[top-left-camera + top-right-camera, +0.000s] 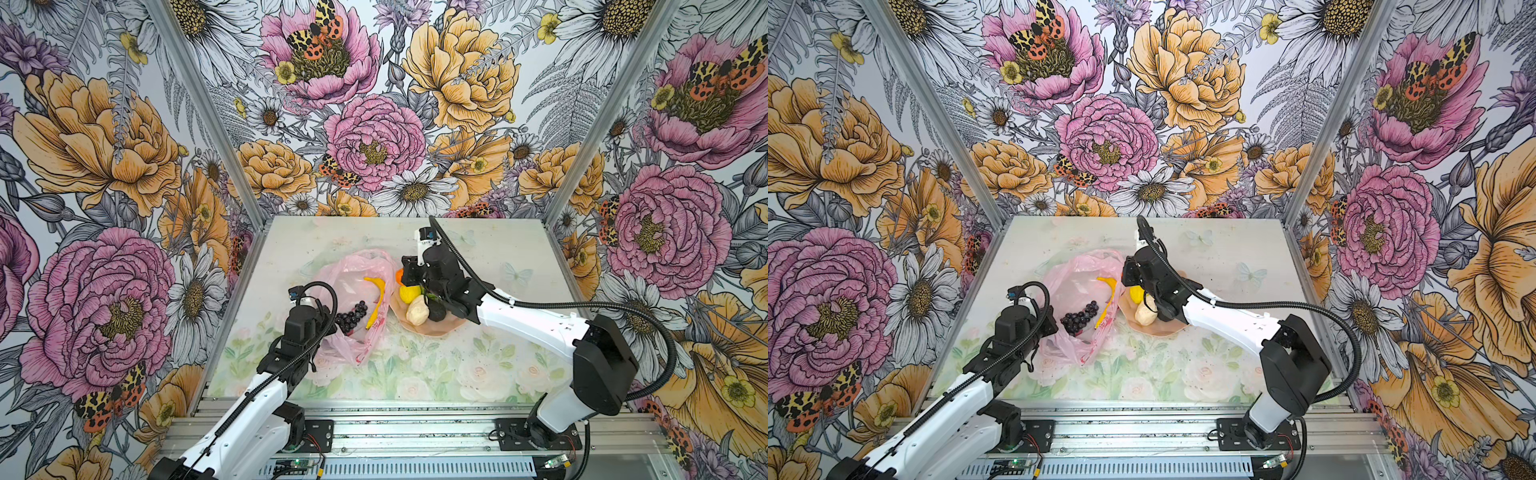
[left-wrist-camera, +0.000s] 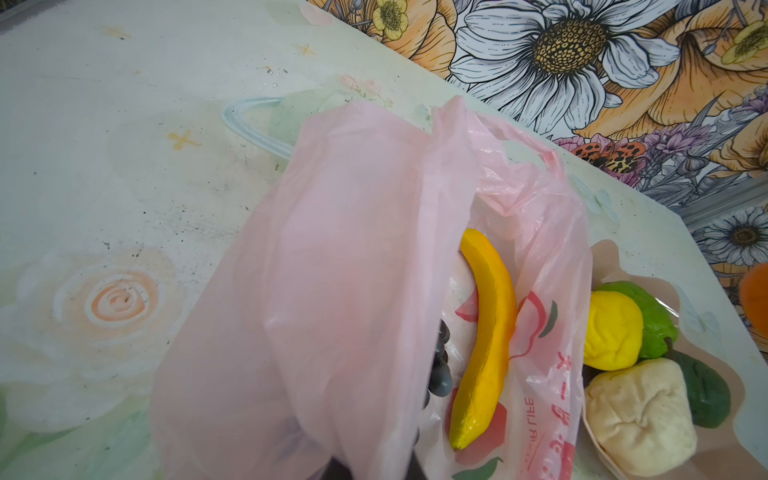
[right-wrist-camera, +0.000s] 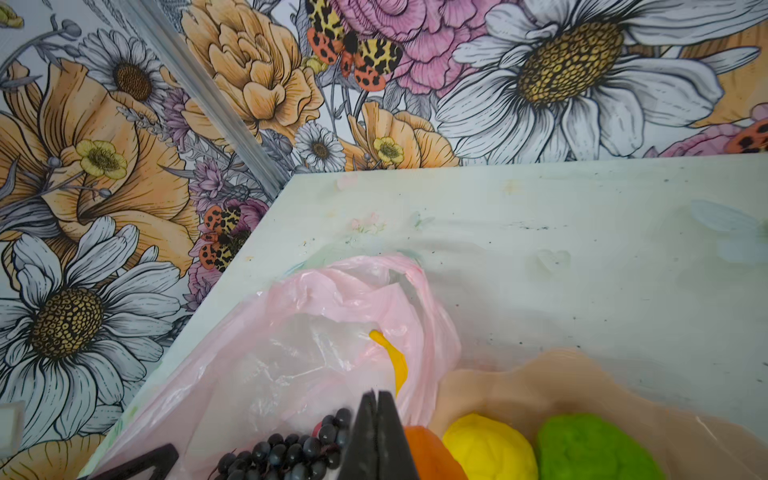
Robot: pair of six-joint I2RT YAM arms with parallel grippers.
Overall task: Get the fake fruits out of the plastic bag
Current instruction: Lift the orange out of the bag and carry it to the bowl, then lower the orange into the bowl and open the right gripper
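I read only "LIFE", in red print seen turned, on the thin translucent pink plastic bag (image 2: 353, 291); remaining red marks illegible.

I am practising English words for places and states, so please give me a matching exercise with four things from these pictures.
Things: 1 banana; 2 lemon; 3 plastic bag; 4 right gripper.
Descriptions: A shut; B in the peach dish; C pink, lying on the table; D inside the bag.
Pairs: 1-D, 2-B, 3-C, 4-A.
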